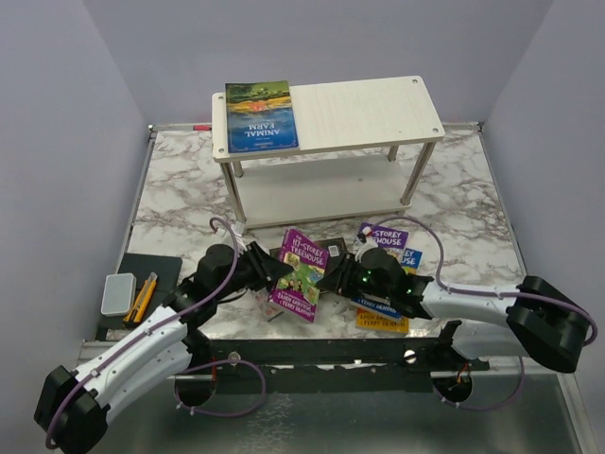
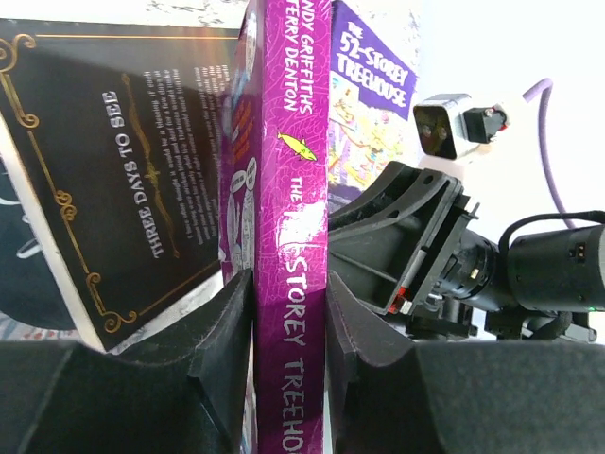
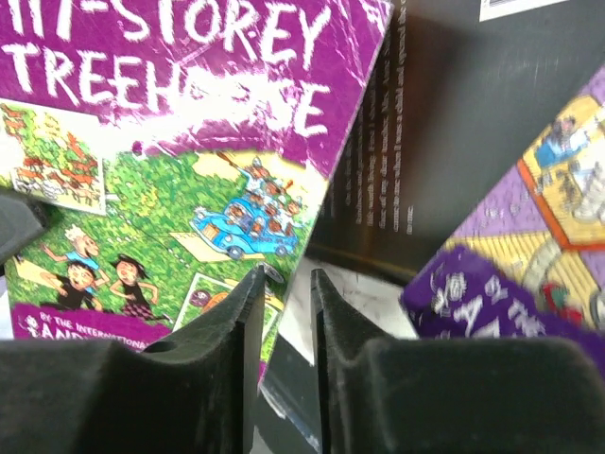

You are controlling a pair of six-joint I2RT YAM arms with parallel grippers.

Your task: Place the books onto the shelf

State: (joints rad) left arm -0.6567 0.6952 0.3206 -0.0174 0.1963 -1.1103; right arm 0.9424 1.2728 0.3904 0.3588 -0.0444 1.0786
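My left gripper [image 2: 290,284] is shut on the spine of a purple Treehouse book [image 2: 293,142], holding it on edge above the table [image 1: 301,274]. My right gripper [image 3: 286,279] faces that book's cover [image 3: 170,142] from the right, its jaws a narrow gap apart at the cover's right edge, gripping nothing. A dark brown book [image 1: 333,252] lies flat just behind. More Treehouse books [image 1: 392,248] lie under the right arm, an orange one [image 1: 380,319] nearest. The white shelf [image 1: 369,113] stands at the back with the blue Animal Farm book [image 1: 260,115] flat on its top tier's left end.
A grey case [image 1: 119,293] and a yellow utility knife [image 1: 142,295] lie by a dark mat [image 1: 151,269] at the table's left front. Grey walls close in both sides. The shelf's lower tier [image 1: 321,189] has nothing on it.
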